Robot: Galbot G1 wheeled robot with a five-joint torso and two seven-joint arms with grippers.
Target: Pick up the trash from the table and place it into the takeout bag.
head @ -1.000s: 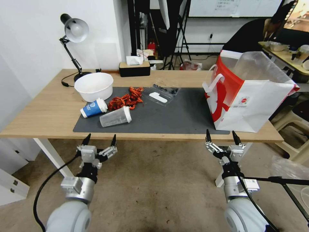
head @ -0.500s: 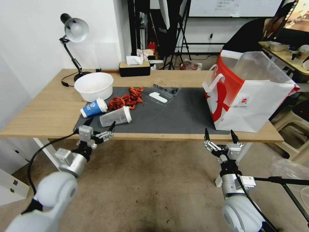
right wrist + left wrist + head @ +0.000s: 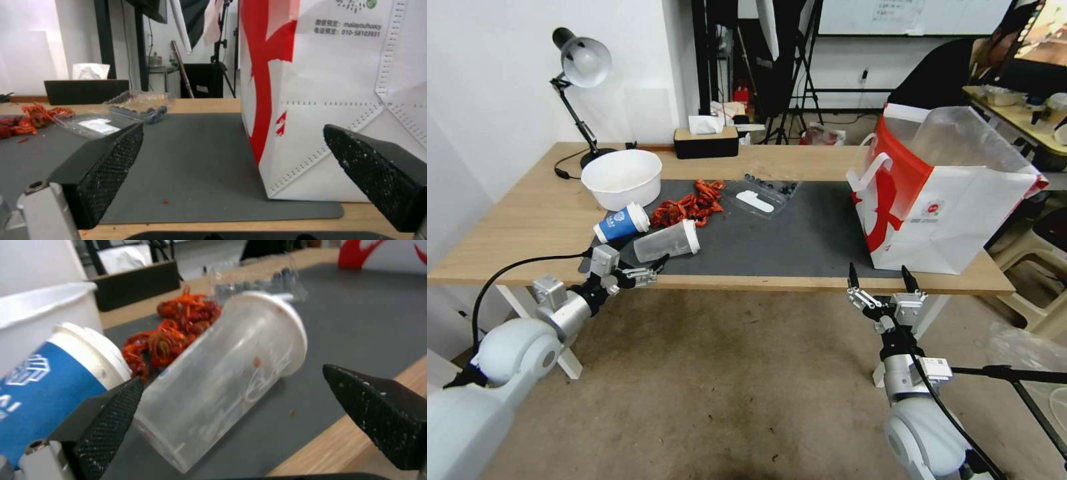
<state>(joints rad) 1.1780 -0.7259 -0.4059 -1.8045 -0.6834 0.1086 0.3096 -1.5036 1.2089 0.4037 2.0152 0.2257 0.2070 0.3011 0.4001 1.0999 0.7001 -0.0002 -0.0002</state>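
left gripper [image 3: 640, 260] sits at the near edge of the table [image 3: 527, 233], jaws spread wide w/ nothing in them, lined up on the clear cup [image 3: 666, 241] lying on its side on the dark mat [image 3: 800, 240]. blue cup [image 3: 620, 223] lies just beside it, red shells [image 3: 690, 205] right behind. in the left wrist view the clear cup [image 3: 222, 373] lies between the fingertips [image 3: 111, 413], not yet touched.

right gripper [image 3: 877, 279] hangs parked just above table height at the near edge in front of the takeout bag [image 3: 940, 200], also wide open & empty.

risks, imo: cup is thin plastic (prob. crushes or squirts out under a hard pinch), it's round so a nudge could roll it into the blue cup or shells, and one finger looks close enough to the blue cup to snag it.
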